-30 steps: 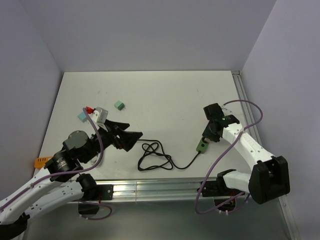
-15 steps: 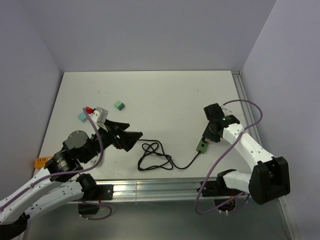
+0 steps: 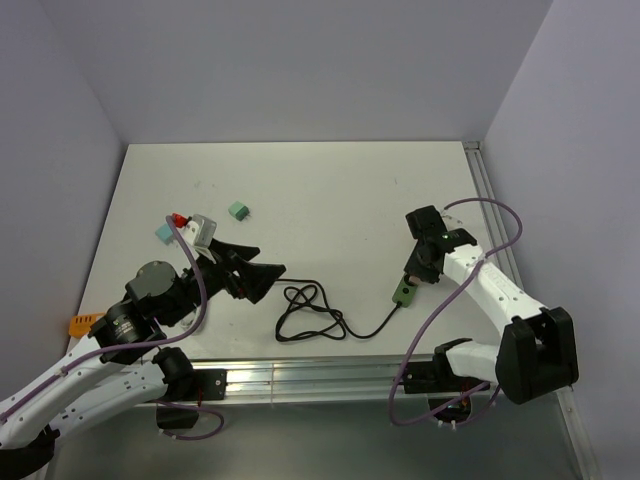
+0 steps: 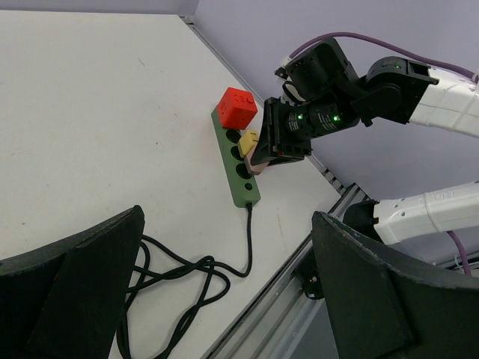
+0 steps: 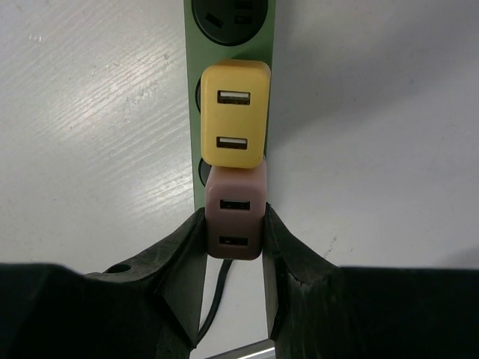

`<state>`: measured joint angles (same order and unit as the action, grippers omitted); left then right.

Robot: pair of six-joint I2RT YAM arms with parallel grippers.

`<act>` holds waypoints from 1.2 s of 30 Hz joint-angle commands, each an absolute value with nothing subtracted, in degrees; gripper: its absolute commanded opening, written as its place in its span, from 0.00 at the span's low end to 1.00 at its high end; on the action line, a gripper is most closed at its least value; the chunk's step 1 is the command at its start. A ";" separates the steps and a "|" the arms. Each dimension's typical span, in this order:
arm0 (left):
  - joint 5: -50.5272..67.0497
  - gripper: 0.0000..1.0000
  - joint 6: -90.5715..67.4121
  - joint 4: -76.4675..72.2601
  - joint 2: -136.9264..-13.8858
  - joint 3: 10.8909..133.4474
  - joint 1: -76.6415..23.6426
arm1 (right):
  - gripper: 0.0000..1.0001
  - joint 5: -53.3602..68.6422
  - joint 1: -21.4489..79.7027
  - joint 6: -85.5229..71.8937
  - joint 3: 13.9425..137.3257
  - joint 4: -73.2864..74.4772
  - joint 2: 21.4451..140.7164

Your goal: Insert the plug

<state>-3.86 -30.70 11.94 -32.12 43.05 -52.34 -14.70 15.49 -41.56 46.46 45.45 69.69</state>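
Observation:
A green power strip lies on the white table near the front right, also in the top view and the left wrist view. A yellow plug sits in it, and a red cube plug at its far end. My right gripper is shut on a brown plug, held over the strip right next to the yellow plug. I cannot tell whether it is seated. My left gripper is open and empty, left of the coiled black cable.
Two teal blocks and a small red and grey piece lie at the left. An orange item sits at the left edge. A metal rail runs along the table front.
My right arm has shifted very slightly over the strip. Nothing else has moved.

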 commanded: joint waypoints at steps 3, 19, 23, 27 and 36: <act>-2.99 1.00 -30.41 11.69 -31.82 44.21 -52.38 | 0.00 -15.38 15.29 -44.29 43.25 45.61 73.73; -4.31 1.00 -29.79 13.27 -30.41 44.56 -52.38 | 0.00 -13.36 16.70 -49.31 38.58 41.48 81.12; -4.13 1.00 -30.50 13.27 -29.88 44.03 -52.38 | 0.00 -11.78 16.79 -48.78 38.76 39.99 79.72; -4.31 0.99 -31.11 13.44 -30.23 44.21 -52.38 | 0.13 -12.74 17.49 -47.46 41.65 40.34 76.21; -6.24 0.99 -32.52 15.82 -31.91 46.32 -52.38 | 1.00 -15.64 18.63 -43.77 54.75 47.19 67.95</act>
